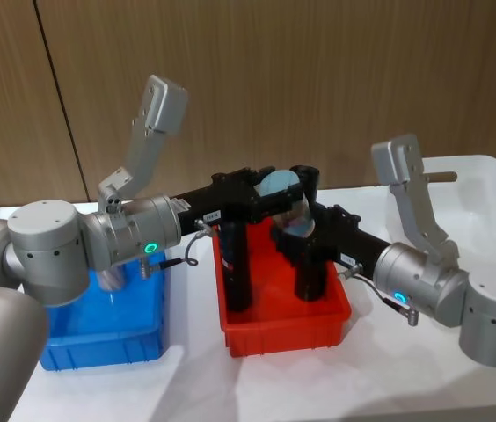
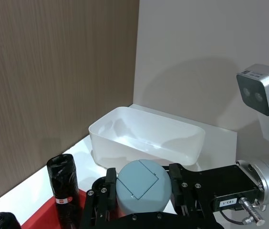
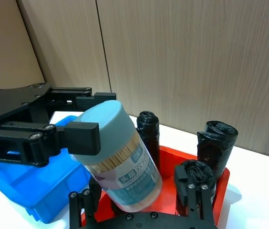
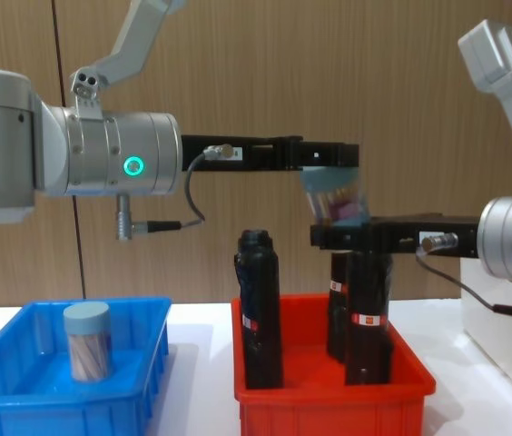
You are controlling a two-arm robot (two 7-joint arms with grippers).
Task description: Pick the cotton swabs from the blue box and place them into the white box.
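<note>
Small clear plastic jar of cotton swabs [image 3: 120, 157], pale blue lid, hangs tilted in air over red plastic bin [image 4: 329, 409]. Left gripper [image 4: 333, 154] clamped on lid end. Right gripper [image 4: 342, 236] at jar's bottom, fingers apart, one each side. Second jar [image 4: 86, 341] stands upright in shallow blue plastic box [image 4: 56, 413]. Tall white plastic box [image 2: 146, 138] sits on surface, to right of red bin.

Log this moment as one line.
handover above red bin | left gripper shut on cotton swab jar | right gripper open at its base | second jar in blue box
</note>
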